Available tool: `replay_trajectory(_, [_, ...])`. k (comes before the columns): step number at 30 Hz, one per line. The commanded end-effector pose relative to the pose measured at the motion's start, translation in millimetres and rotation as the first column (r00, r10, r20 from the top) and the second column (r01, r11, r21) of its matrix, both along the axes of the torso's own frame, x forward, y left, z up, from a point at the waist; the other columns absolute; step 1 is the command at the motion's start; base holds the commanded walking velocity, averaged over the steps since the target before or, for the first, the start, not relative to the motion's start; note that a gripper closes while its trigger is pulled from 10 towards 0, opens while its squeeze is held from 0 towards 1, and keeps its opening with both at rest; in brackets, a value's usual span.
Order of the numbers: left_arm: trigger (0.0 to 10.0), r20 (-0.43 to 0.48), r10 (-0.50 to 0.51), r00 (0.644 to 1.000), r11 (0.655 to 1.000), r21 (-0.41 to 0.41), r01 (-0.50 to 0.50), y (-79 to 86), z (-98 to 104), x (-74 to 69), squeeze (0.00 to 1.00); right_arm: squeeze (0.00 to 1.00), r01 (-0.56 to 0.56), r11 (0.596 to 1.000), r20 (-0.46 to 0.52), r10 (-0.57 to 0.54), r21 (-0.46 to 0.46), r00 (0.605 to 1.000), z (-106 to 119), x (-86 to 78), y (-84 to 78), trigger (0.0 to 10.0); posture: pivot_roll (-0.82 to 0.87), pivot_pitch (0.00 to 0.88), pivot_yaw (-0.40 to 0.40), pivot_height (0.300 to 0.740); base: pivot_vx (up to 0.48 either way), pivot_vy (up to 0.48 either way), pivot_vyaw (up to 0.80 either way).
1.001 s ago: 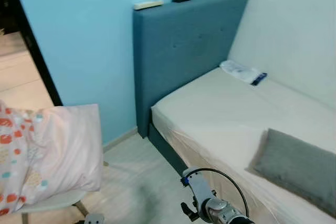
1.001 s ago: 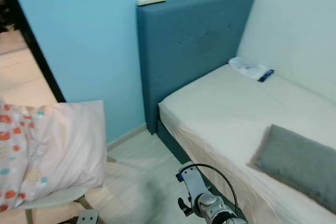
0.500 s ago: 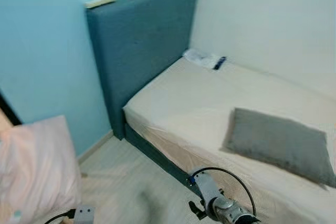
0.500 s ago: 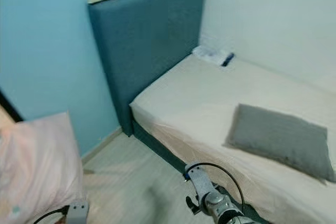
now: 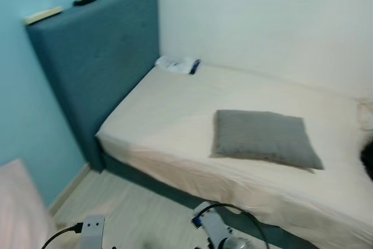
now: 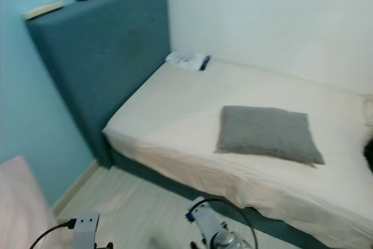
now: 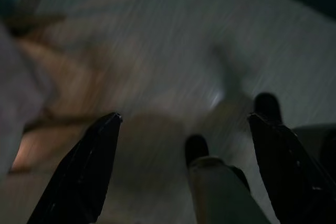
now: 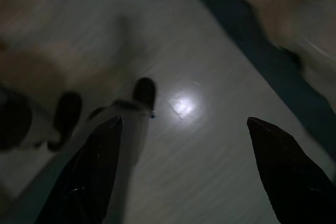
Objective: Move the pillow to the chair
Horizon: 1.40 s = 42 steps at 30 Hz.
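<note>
The grey pillow [image 5: 263,139] lies flat on the bed [image 5: 175,121], out on the cream sheet, well apart from the blue headboard [image 5: 93,62]. It is rectangular, thin and limp-looking, soft enough to sag if pinched at one corner. Nothing touches it.

Both arms hang low over the pale wood floor [image 8: 199,156]. The left gripper [image 7: 184,171] has its two black fingers spread wide with nothing between them, and the right gripper [image 8: 184,166] is the same, splayed and empty.

The risks: the pillow sits close to the near mattress edge, but a short reach could catch only a corner and drag the sheet with it. A one-corner pinch would probably let it droop and slip free on the carry. At the lower left a pinkish shape [image 5: 17,214] peeks in, possibly a cushion, too cropped to say. If it fills the chair seat, the pillow may slide off.
</note>
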<state>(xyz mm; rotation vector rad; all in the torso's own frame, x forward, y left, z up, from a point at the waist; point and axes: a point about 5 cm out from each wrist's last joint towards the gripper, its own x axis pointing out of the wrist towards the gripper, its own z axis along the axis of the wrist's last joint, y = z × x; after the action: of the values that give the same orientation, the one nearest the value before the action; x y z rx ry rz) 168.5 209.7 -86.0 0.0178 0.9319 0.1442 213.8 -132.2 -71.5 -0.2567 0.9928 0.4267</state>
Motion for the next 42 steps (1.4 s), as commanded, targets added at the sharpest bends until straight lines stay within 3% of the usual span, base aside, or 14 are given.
replay_trajectory(1, [10.0,-0.006,-0.033,0.999,0.999,0.015,0.033,-0.1,-1,-1.8,0.00,0.00,0.069,0.997,-0.004,-0.069,0.047,0.998,1,2.1,3.6,10.0,-0.01,0.016,-0.051,0.740,0.000,0.000,-0.74])
replay_trajectory(6, [10.0,0.045,-0.119,0.992,0.993,0.008,0.119,-14.6,5,13.3,0.00,0.00,0.034,0.999,-0.001,-0.034,-0.009,0.999,0,1.0,-5.4,10.0,-0.01,0.002,-0.050,0.740,0.000,0.000,-0.74])
replay_trajectory(8, [10.0,0.069,-0.177,0.982,0.981,-0.062,0.181,-40.4,5,20.5,0.00,0.00,-0.023,0.999,-0.012,0.023,-0.047,1.000,-2,-3.0,-7.3,10.0,0.00,0.012,-0.058,0.740,0.000,0.000,-0.74])
replay_trajectory(9, [10.0,0.069,-0.177,0.982,0.981,-0.062,0.181,-40.4,5,20.5,0.00,0.00,-0.023,0.999,-0.012,0.023,-0.047,1.000,-2,-3.0,-7.3,10.0,0.00,0.012,-0.058,0.740,0.000,0.000,-0.74])
replay_trajectory(10, [10.0,0.062,-0.196,0.979,0.974,-0.108,0.201,-55.6,3,18.2,0.00,0.00,-0.063,0.996,-0.014,0.062,-0.061,0.998,-3,-4.3,-7.3,10.0,0.00,0.022,-0.065,0.740,0.000,0.000,-0.74])
replay_trajectory(12, [10.0,0.047,-0.206,0.977,0.970,-0.123,0.211,-60.8,1,13.9,0.00,0.00,-0.077,0.995,-0.012,0.076,-0.065,0.997,-2,-4.1,-7.4,10.0,-0.01,0.020,-0.066,0.740,0.000,0.000,-0.74])
replay_trajectory(13, [10.0,0.047,-0.206,0.977,0.970,-0.123,0.211,-60.8,1,13.9,0.00,0.00,-0.077,0.995,-0.012,0.076,-0.065,0.997,-2,-4.1,-7.4,10.0,-0.01,0.020,-0.066,0.740,0.000,0.000,-0.74])
replay_trajectory(15, [10.0,0.023,-0.084,0.996,0.981,-0.172,0.086,-56.5,-4,4.4,0.00,0.00,-0.061,0.996,-0.011,0.060,-0.059,0.998,-3,-4.6,-8.3,10.0,0.00,0.030,-0.068,0.740,0.000,0.000,-0.74])
replay_trajectory(21, [10.0,-0.004,-0.095,0.995,0.983,-0.160,0.093,-45.6,-7,-4.2,0.00,0.00,-0.095,0.991,-0.032,0.092,-0.091,0.995,-6,-10.5,-11.8,10.0,0.00,0.035,-0.082,0.740,0.000,0.000,-0.74])
replay_trajectory(25, [10.0,-0.009,-0.041,0.999,0.980,-0.193,0.039,-50.9,-10,-10.7,0.00,0.00,-0.077,0.994,-0.031,0.074,-0.084,0.997,-6,-11.0,-12.7,10.0,0.02,0.034,-0.091,0.740,0.000,0.000,-0.74])
replay_trajectory(30, [10.0,-0.009,-0.041,0.999,0.981,-0.190,0.038,-50.8,-10,-10.7,0.00,0.00,-0.144,0.983,-0.032,0.142,-0.114,0.989,-6,-10.5,-11.3,10.0,0.04,0.031,-0.107,0.740,0.000,0.000,-0.74])
replay_trajectory(36, [10.0,-0.006,0.004,1.000,0.982,-0.188,-0.005,-45.9,-10,-11.4,0.00,0.00,-0.148,0.983,-0.023,0.146,-0.108,0.989,-5,-8.8,-7.9,10.0,0.06,0.032,-0.113,0.740,0.000,0.000,-0.74])
replay_trajectory(42, [10.0,-0.004,0.044,0.999,0.982,-0.186,-0.044,-41.5,-10,-13.0,0.00,0.00,-0.155,0.982,-0.015,0.154,-0.106,0.988,-5,-8.7,-3.4,10.0,0.06,0.030,-0.108,0.740,0.000,0.000,0.00])
